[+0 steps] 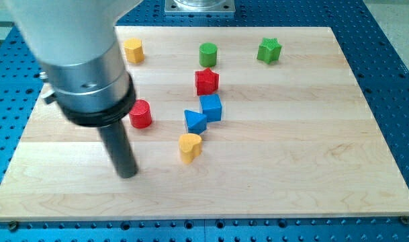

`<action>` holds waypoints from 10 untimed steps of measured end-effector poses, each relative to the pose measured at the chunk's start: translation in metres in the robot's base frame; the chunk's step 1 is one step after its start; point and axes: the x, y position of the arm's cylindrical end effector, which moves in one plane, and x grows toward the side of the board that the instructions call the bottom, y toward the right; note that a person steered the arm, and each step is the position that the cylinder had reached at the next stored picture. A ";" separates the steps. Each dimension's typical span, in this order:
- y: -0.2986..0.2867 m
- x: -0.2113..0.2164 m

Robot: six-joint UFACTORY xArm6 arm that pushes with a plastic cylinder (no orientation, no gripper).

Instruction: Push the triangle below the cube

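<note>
The blue triangle (195,121) lies near the board's middle, touching the lower left of the blue cube (211,107). My tip (127,175) rests on the board at the view's lower left, well to the left of and below the triangle. The yellow heart (189,146) lies between my tip and the triangle's lower side. The red cylinder (140,113) stands just right of my rod, partly beside the arm's housing.
A red star (206,81) sits just above the cube. A green cylinder (208,54), a green star (269,50) and a yellow hexagon block (133,50) stand along the view's top. The wooden board (311,161) lies on a blue perforated table.
</note>
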 end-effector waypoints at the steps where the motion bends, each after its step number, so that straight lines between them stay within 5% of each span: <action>1: 0.058 -0.003; 2: 0.045 -0.023; 3: 0.097 -0.022; 4: 0.038 -0.012; 5: -0.038 -0.058; 8: 0.075 -0.081; 9: 0.091 -0.081; 10: 0.044 -0.067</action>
